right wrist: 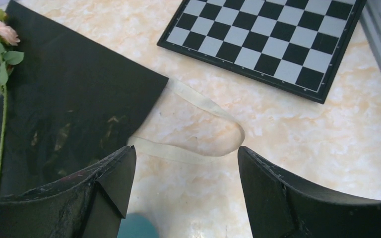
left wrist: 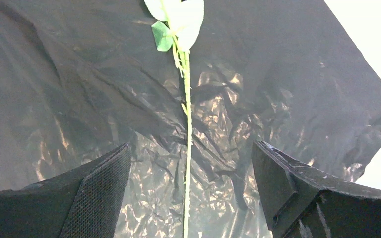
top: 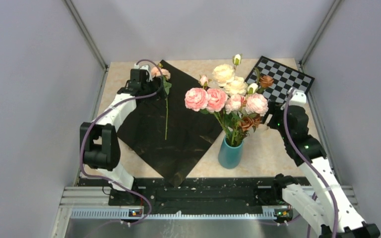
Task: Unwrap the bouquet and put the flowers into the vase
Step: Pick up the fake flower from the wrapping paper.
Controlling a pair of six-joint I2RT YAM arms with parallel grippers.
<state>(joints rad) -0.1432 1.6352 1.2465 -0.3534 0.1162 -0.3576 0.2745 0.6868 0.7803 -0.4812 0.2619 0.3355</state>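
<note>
The unwrapping looks done: the black paper (top: 188, 129) lies flat across the left half of the counter (top: 270, 148), the cream ribbon (right wrist: 198, 100) lies loose on bare counter beside it, and most of the flowers (top: 228, 96) stand in the teal vase (top: 230, 154) near the middle of the near edge. The step in hand seems to be fetching the one pink rose (top: 166, 114) not yet in the vase. It lies flat on the paper, its long axis running far to near, bloom toward the far left corner and cut end toward the near edge. The left gripper (left wrist: 191, 148) hovers over it with jaws spread wide, the stem passing between them untouched. Next it likely needs to drop, pinch the thin stem, lift, and tip it cut end down into the vase. The right gripper (right wrist: 186, 153), also spread and holding nothing, hangs just right of the vase, short of the checkerboard (top: 283, 77).
</note>
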